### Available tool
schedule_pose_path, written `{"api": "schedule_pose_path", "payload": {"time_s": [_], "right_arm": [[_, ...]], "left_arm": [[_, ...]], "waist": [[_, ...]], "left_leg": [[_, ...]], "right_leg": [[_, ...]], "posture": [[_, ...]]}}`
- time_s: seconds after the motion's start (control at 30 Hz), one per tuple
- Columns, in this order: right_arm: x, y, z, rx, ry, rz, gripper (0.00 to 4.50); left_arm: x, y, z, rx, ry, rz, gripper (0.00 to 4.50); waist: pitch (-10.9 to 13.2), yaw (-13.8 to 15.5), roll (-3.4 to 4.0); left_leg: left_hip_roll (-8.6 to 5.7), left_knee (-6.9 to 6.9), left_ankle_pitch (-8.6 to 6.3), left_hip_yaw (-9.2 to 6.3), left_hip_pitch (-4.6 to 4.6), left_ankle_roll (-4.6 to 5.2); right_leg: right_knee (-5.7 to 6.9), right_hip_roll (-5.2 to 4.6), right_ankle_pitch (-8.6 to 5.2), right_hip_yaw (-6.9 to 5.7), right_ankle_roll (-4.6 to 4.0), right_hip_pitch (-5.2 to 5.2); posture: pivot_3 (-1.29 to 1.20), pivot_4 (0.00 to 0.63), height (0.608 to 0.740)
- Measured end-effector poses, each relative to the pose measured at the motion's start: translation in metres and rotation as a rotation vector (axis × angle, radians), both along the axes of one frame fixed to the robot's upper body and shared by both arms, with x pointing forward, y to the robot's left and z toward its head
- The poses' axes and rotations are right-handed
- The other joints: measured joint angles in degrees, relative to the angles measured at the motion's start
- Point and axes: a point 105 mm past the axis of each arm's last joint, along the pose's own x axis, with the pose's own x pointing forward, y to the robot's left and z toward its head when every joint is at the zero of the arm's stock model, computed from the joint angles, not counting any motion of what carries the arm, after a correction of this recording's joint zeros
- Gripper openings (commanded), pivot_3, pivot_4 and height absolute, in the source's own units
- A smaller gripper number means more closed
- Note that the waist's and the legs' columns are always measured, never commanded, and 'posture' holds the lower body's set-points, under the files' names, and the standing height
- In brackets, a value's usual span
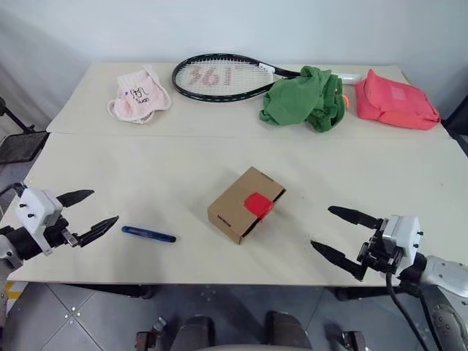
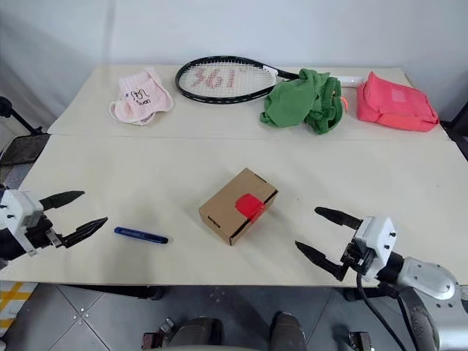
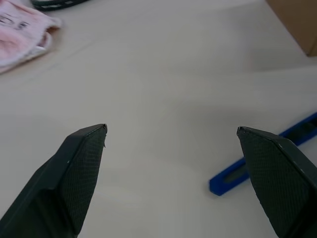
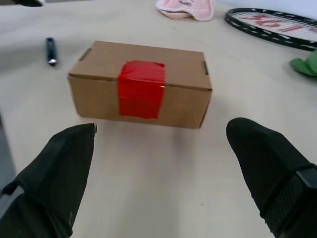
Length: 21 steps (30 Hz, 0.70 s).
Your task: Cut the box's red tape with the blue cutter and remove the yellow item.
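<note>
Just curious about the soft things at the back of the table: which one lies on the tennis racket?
The crumpled green cloth: it covers part of the racket's handle. The pink cloth and coral-pink pouch lie beside it.

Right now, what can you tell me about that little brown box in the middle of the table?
The box is a small carton of plain brown corrugated cardboard, closed, its lid tabs tucked in at the corners. A short strip of red tape runs from the top down over the front, sealing the lid. It sits flat on the pale table, turned at an angle to the edge. Nothing touches it: the blue cutter lies apart beside it.
</note>
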Motion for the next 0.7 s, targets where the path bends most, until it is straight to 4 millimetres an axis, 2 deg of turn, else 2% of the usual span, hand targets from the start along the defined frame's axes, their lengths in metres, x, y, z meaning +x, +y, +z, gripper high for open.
{"api": "schedule_pose_path", "payload": {"time_s": [0.17,0.27,0.37,0.53,0.63,0.7], "right_arm": [[0.002,0.003,0.006,-0.008,-0.028,-0.008,4.5],[0.003,0.011,-0.003,-0.007,0.041,0.003,3.92],[0.0,0.027,-0.01,-0.01,0.101,0.046,2.81],[0.002,0.045,-0.026,-0.064,0.179,0.069,1.06],[0.008,0.053,-0.032,-0.102,0.195,0.063,0.01],[0.016,0.061,-0.033,-0.113,0.188,0.053,0.0]], "left_arm": [[0.003,0.003,-0.001,-0.022,0.011,0.01,4.45],[0.004,-0.013,-0.005,-0.044,0.078,-0.092,3.91],[0.014,-0.037,-0.005,-0.049,0.095,-0.2,2.96],[0.044,-0.082,0.016,0.001,0.015,-0.34,1.43],[0.062,-0.111,0.011,0.01,0.03,-0.403,0.5],[0.073,-0.133,0.005,-0.003,0.049,-0.447,0.06]], "waist": [[0.0,0.1,-0.02],[0.0,0.1,-0.02],[0.0,0.4,-0.05],[0.0,1.0,-0.08],[0.0,1.1,-0.09],[0.0,1.2,-0.1]], "left_leg": [[0.0,0.02,0.0,0.0,-0.01,0.0],[0.0,0.03,0.0,0.0,-0.01,0.01],[0.0,0.09,0.0,-0.03,-0.04,0.01],[-0.05,0.21,-0.01,0.0,-0.06,0.02],[-0.06,0.25,-0.01,0.03,-0.07,0.02],[-0.06,0.35,-0.01,0.03,-0.12,0.02]], "right_leg": [[0.0,0.0,0.0,0.0,0.0,0.0],[0.01,0.0,0.0,0.0,0.0,0.0],[0.04,0.0,0.0,0.0,0.0,0.0],[0.09,-0.01,0.02,0.0,0.01,0.0],[0.14,0.0,0.02,0.0,0.01,-0.03],[0.17,0.01,0.02,0.0,0.01,-0.05]], "posture": [[0.0,0.15,0.74],[0.0,0.15,0.74],[0.0,0.15,0.74],[0.0,0.15,0.74],[0.0,0.15,0.74],[0.0,0.15,0.74]]}}
